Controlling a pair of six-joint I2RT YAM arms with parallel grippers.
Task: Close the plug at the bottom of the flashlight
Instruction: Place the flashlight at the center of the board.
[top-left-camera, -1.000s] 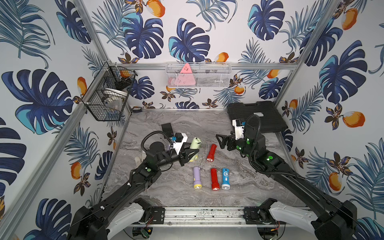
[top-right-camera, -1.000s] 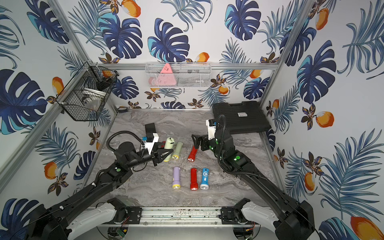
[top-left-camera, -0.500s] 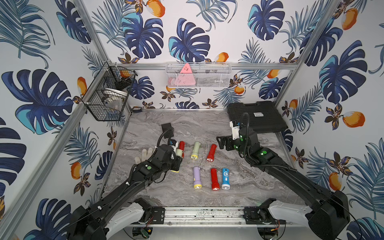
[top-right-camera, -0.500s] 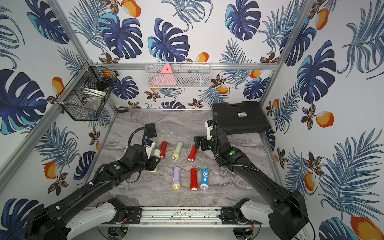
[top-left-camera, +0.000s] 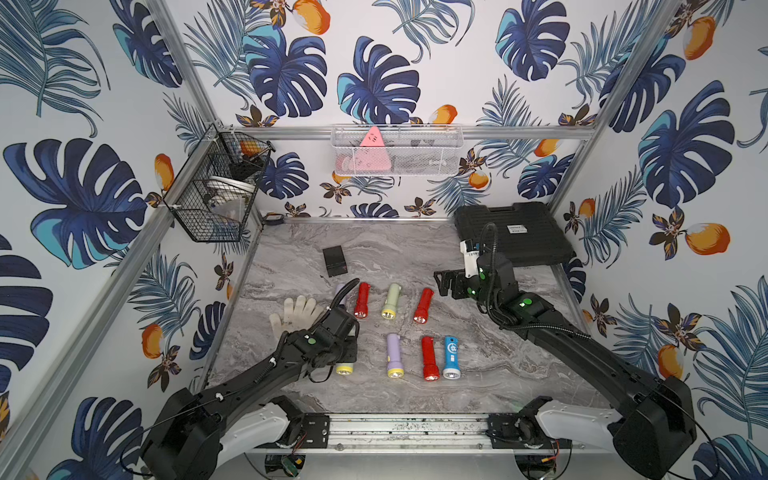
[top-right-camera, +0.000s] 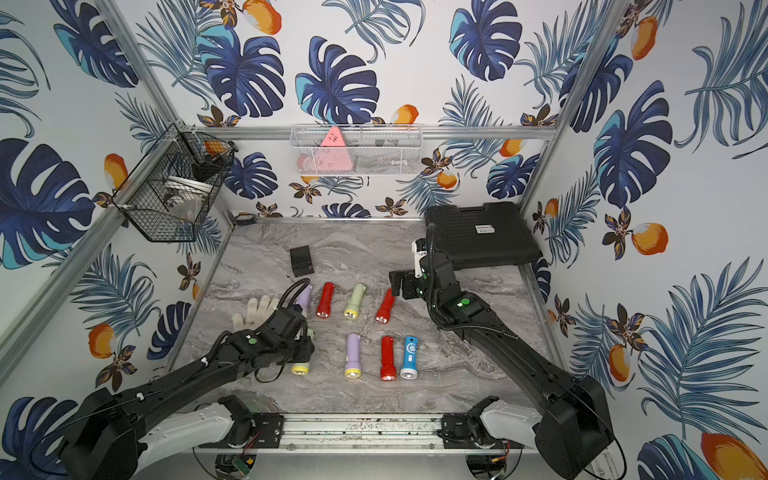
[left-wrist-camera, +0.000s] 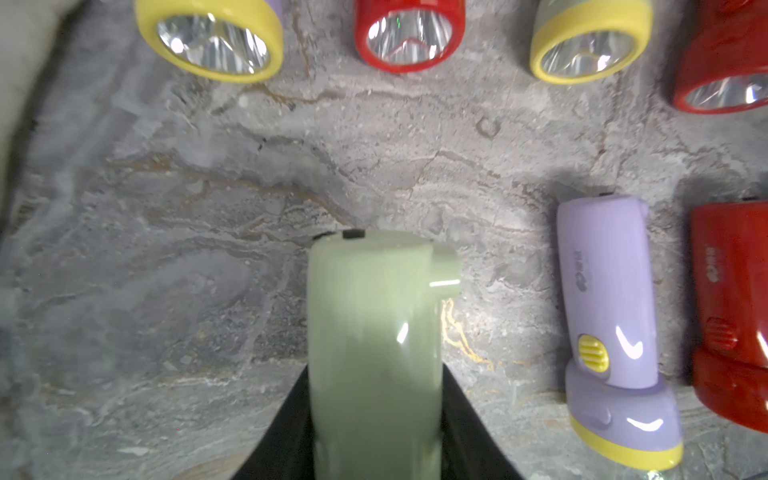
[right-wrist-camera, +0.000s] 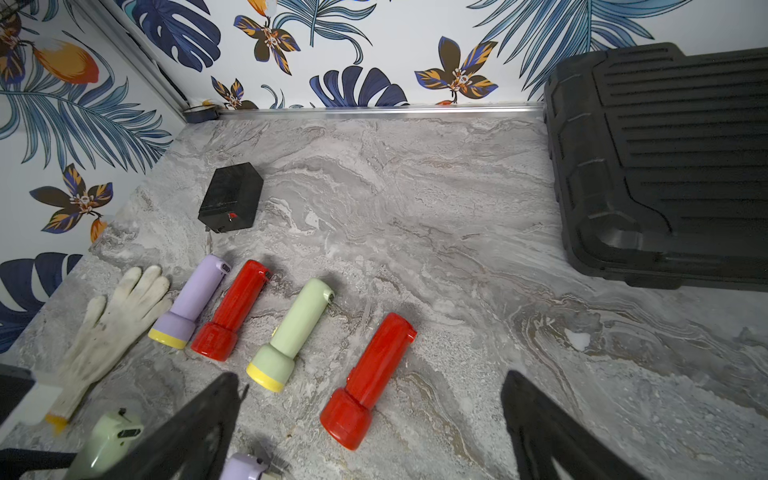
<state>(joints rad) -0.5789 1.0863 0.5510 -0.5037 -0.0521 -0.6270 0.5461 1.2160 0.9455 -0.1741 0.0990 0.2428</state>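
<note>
My left gripper (left-wrist-camera: 374, 368) is shut on the body of a pale green flashlight (left-wrist-camera: 374, 316), low over the front left of the marble table. Its yellow head (top-left-camera: 345, 368) pokes out under my left wrist in both top views. Its bottom end (left-wrist-camera: 370, 245) points toward the back row, with a stub (left-wrist-camera: 444, 270) jutting from one side; I cannot tell how the plug stands. In the right wrist view that end (right-wrist-camera: 112, 440) shows a dark slot. My right gripper (top-left-camera: 446, 282) hangs open and empty beside the red flashlight (right-wrist-camera: 370, 374) at the right end of the back row.
The back row holds purple (top-left-camera: 340, 289), red (top-left-camera: 362, 300), green (top-left-camera: 391, 301) and red (top-left-camera: 424, 305) flashlights. In front lie purple (top-left-camera: 394, 355), red (top-left-camera: 429, 357) and blue (top-left-camera: 451, 356) ones. A white glove (top-left-camera: 297, 316), a small black box (top-left-camera: 334, 261) and a black case (top-left-camera: 513, 232) sit around them.
My left arm carried the green flashlight from the middle of the table to the front left and lowered it, uncovering the glove. The right gripper stayed open, its wrist pulled back slightly.
</note>
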